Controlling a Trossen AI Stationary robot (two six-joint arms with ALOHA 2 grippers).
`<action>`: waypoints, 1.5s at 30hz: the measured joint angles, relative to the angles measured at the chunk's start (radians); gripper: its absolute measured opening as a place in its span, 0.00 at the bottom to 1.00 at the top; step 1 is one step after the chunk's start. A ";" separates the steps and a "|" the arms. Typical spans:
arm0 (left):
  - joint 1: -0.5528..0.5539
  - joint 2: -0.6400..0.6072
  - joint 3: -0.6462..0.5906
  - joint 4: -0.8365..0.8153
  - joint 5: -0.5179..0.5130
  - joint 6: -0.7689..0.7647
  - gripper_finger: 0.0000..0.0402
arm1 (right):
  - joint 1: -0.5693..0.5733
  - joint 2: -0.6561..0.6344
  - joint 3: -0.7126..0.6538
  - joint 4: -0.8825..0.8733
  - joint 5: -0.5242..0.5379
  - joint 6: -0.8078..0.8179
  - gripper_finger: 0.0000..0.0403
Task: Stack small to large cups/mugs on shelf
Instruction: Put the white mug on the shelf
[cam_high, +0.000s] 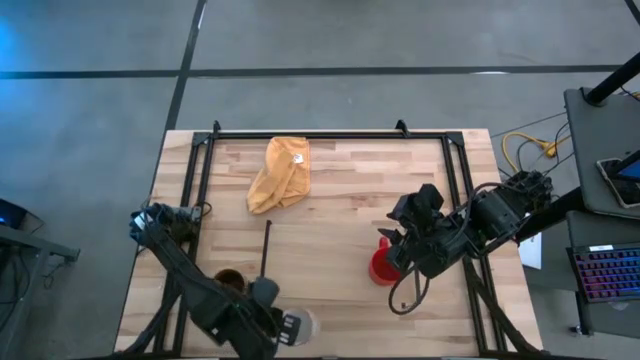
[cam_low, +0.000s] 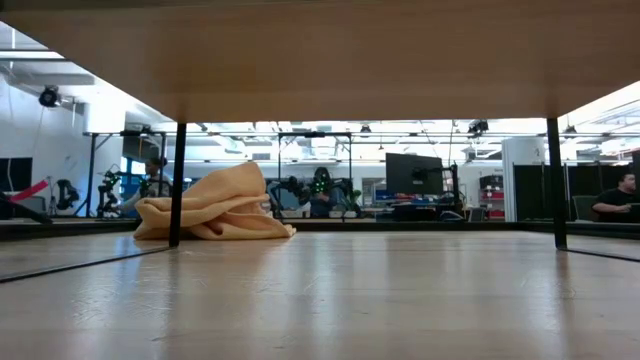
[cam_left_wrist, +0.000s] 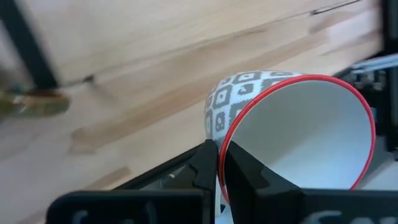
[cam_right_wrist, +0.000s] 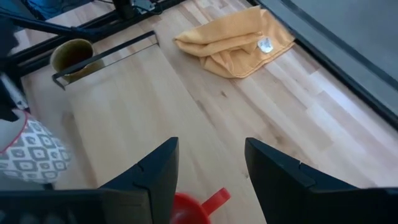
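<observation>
Three mugs are in play. The left pincer (cam_left_wrist: 217, 168) is clenched on the rim of the white mug (cam_left_wrist: 292, 130), holding it tilted near the worktop's (cam_high: 340, 215) front edge. The brown-gold mug (cam_right_wrist: 71, 56) stands beside the shelf (cam_right_wrist: 124, 106). The right pincer (cam_right_wrist: 208, 165) hangs released over the red mug (cam_high: 383, 265). Next, I judge, the white mug must go upright onto the worktop.

bare shelf (cam_right_wrist: 124, 118) middle, cloth (cam_high: 281, 173) at back, red mug (cam_high: 383, 267) right
</observation>
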 joint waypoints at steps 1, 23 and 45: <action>0.011 0.000 0.013 0.000 -0.001 0.024 0.00 | 0.010 0.000 0.000 0.000 -0.002 0.005 0.44; 0.265 -0.003 0.182 -0.191 -0.075 0.170 0.00 | 0.413 0.000 -0.078 0.000 0.105 0.302 0.44; 0.375 -0.003 0.186 -0.133 0.065 0.219 0.00 | 0.444 0.000 -0.200 0.000 0.126 0.411 0.42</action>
